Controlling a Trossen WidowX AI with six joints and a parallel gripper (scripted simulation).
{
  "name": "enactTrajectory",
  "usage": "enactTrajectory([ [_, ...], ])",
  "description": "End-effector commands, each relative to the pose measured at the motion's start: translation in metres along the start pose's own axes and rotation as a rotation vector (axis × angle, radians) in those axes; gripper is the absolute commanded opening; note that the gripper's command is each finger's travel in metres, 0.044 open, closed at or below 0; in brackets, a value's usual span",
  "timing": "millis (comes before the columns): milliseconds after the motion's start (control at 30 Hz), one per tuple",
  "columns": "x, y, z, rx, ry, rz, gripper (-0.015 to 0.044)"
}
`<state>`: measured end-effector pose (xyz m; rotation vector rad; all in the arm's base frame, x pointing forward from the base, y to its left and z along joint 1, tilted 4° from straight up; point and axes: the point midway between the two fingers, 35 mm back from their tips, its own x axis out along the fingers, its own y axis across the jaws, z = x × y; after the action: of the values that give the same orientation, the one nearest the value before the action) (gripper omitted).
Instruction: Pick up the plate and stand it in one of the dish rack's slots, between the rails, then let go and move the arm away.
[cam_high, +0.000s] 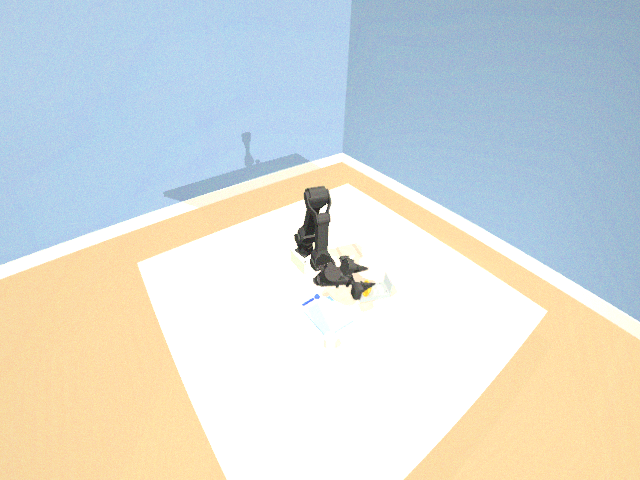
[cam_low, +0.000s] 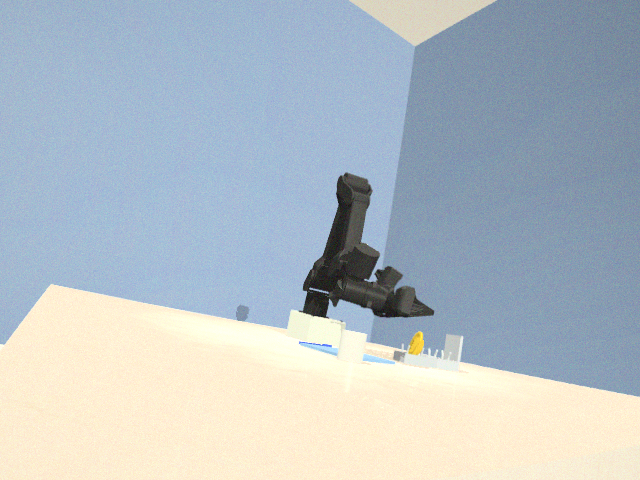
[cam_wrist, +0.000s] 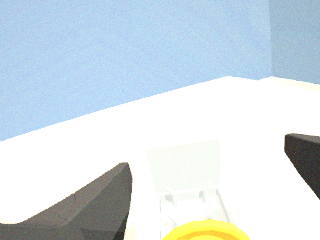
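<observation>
The yellow plate (cam_high: 367, 291) (cam_low: 416, 343) stands upright on its edge in the white dish rack (cam_low: 436, 361) (cam_high: 386, 285) (cam_wrist: 186, 167), between the rails. My gripper (cam_low: 426, 311) (cam_high: 366, 276) (cam_wrist: 207, 154) is open and empty. It hangs a little above the plate, apart from it, with one dark finger on each side in the wrist view. The rack's tall end panel stands just beyond the plate.
A flat blue mat (cam_low: 315, 345) (cam_high: 311, 300) lies beside the rack. A white cylinder (cam_low: 352, 345) stands just in front of it. The arm's white base block (cam_low: 310, 325) is behind. Blue walls close off the back and the right.
</observation>
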<state>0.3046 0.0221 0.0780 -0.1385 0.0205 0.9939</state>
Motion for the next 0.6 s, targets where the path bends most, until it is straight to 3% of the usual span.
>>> enactTrajectory([
  [0,-0.005,-0.001,0.038,0.018,-0.022,0.012,0.04],
  [267,-0.006,-0.006,0.051,0.037,-0.019,0.002,0.04],
  [567,-0.007,-0.047,0.049,0.238,0.129,-0.167,0.04],
])
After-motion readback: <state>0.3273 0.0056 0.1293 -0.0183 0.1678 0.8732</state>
